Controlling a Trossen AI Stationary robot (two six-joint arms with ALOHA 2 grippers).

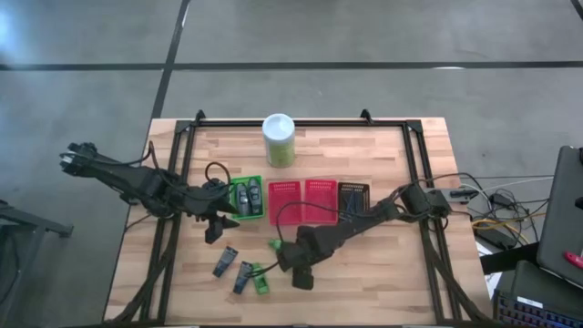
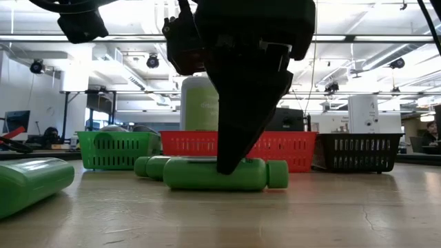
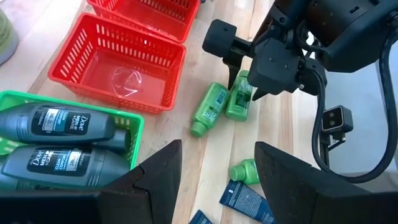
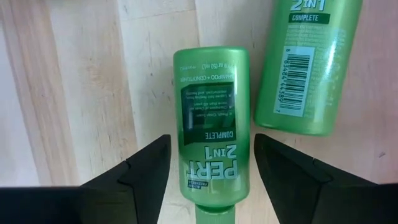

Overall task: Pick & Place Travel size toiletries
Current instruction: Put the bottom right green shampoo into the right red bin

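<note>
Surface: a pale wooden slatted table [image 1: 383,282] with a black frame, on grey floor; an open workshop lies behind.

High view. You have 4 small slotted plastic baskets in a row mid-table: a green basket [image 1: 246,199] holding 2 dark grey tubes, 2 red baskets [image 1: 302,200] and a black one. A tall green canister with a white lid [image 1: 279,138] stands behind them. The right gripper [image 1: 293,264] sits in front of the red baskets, over a bright green mini bottle [image 1: 273,245]. The left gripper [image 1: 219,226] waits just in front of the green basket.

Low view. The bright green bottle lies flat on the table, long axis across the picture, cap at one end; a dark finger comes down at its middle.

Left wrist view. The left jaws stand apart, empty. You see 2 green bottles side by side under the right arm, and blue sachets [image 3: 245,200] nearer.

Right wrist view. The right fingers [image 4: 134,180] stand wide either side of the labelled bottle, straddling it, not yet gripping. Its long axis runs between the fingers, across the closing direction; a 2nd green bottle [image 4: 305,68] lies just beside. Judgement: the right arm is placed to close.
</note>
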